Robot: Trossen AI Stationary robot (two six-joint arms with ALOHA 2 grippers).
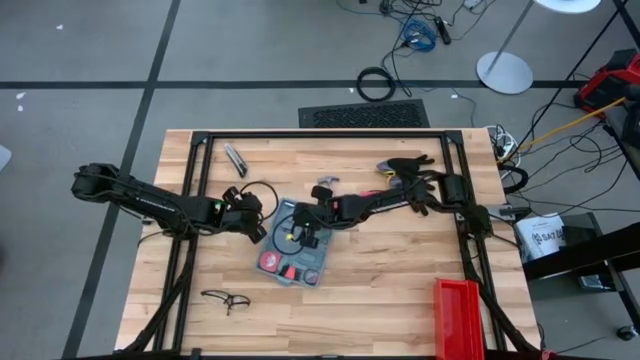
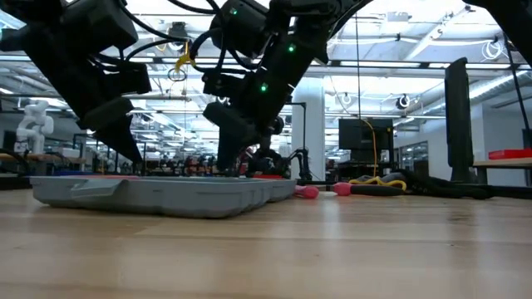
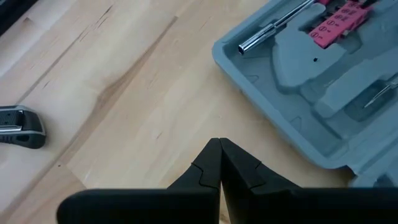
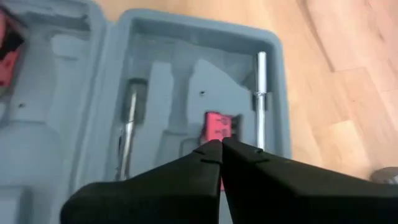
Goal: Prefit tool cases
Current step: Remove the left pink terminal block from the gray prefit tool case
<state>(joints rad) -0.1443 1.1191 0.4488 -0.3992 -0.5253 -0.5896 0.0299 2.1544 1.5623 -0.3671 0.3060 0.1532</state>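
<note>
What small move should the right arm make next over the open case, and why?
Probably lift slightly and reopen. The right pincer is shut, apparently on nothing, over the red part in the open blue-grey plastic tool case. The left pincer waits shut beside the case.

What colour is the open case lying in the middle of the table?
The tool case is blue-grey plastic, with a grey moulded tray inside; the right wrist view shows it best.
</note>
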